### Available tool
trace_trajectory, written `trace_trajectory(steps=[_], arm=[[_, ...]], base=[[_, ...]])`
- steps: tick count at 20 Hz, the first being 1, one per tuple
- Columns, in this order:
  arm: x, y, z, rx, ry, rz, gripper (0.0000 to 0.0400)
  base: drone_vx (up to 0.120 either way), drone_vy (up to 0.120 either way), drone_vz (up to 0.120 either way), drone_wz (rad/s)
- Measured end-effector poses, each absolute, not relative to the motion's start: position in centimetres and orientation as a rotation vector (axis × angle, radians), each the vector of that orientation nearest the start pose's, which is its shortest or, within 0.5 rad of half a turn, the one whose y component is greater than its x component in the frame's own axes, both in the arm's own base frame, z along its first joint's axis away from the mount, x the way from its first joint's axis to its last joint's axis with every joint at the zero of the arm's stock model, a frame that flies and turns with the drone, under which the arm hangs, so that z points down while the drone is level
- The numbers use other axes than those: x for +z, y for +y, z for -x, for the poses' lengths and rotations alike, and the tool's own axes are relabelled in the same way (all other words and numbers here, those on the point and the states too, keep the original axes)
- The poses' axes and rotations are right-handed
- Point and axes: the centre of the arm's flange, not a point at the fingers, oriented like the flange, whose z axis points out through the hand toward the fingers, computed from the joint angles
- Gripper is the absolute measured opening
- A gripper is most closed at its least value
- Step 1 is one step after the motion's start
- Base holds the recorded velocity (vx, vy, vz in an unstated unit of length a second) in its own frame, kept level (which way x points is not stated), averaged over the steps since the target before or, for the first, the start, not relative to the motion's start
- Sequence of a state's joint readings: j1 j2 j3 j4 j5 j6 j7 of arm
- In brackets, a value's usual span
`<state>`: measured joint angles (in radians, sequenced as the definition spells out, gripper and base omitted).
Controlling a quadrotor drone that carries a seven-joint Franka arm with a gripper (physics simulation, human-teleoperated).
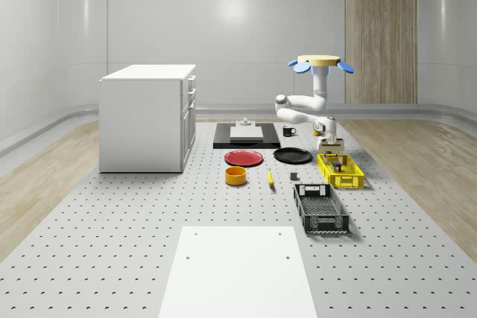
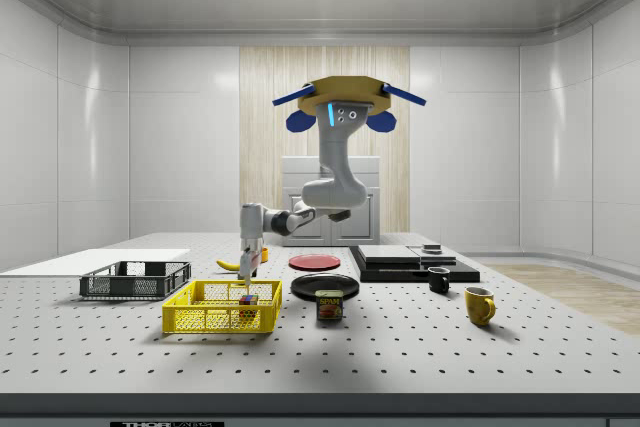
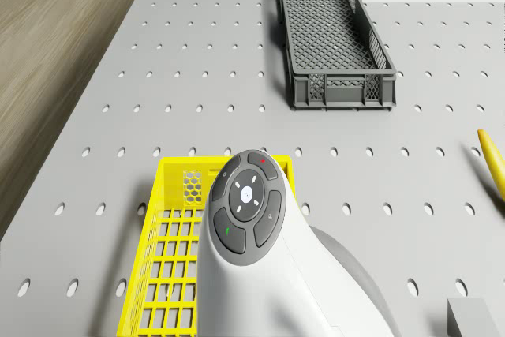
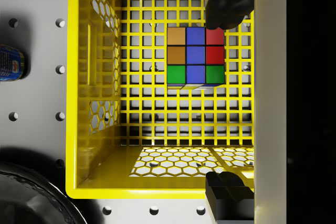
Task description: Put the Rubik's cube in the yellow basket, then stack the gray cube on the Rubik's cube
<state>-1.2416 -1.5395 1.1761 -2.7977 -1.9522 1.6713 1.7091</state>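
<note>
The Rubik's cube (image 4: 196, 56) lies on the floor of the yellow basket (image 4: 100, 77), near one end wall; it is also visible through the mesh (image 2: 247, 300). My gripper (image 4: 227, 98) hangs open just above the basket (image 2: 215, 319), one finger (image 4: 226, 9) over the cube's corner and the other (image 4: 228, 187) far from it. The drone (image 1: 323, 61) hovers over the table behind the basket (image 1: 350, 182), arm bent down to the gripper (image 2: 247, 269). The gray cube (image 3: 473, 317) rests on the table beside the basket (image 3: 170, 195).
A dark gray crate (image 1: 320, 208) stands past the basket's near end. A banana (image 1: 270, 178), orange bowl (image 1: 235, 176), red plate (image 1: 244, 157) and black plate (image 1: 292, 156) lie to the whole-scene view's left. A can (image 2: 329, 305) stands by the basket. A white cabinet (image 1: 147, 117) rises far left.
</note>
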Motion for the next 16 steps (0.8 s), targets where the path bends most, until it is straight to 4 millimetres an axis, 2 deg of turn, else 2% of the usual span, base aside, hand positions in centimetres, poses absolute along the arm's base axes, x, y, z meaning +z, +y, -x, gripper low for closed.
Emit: trace_trajectory(steps=[4, 13, 16], arm=[[55.07, -0.39, -31.28, 0.786, -0.002, -0.001, 0.0400], [55.07, -0.39, -31.28, 0.786, -0.002, -0.001, 0.0400], [55.07, -0.39, -31.28, 0.786, -0.002, -0.001, 0.0400]], base=[[0.000, -0.120, 0.000, 0.000], [0.116, -0.120, 0.000, 0.000], [0.000, -0.120, 0.000, 0.000]])
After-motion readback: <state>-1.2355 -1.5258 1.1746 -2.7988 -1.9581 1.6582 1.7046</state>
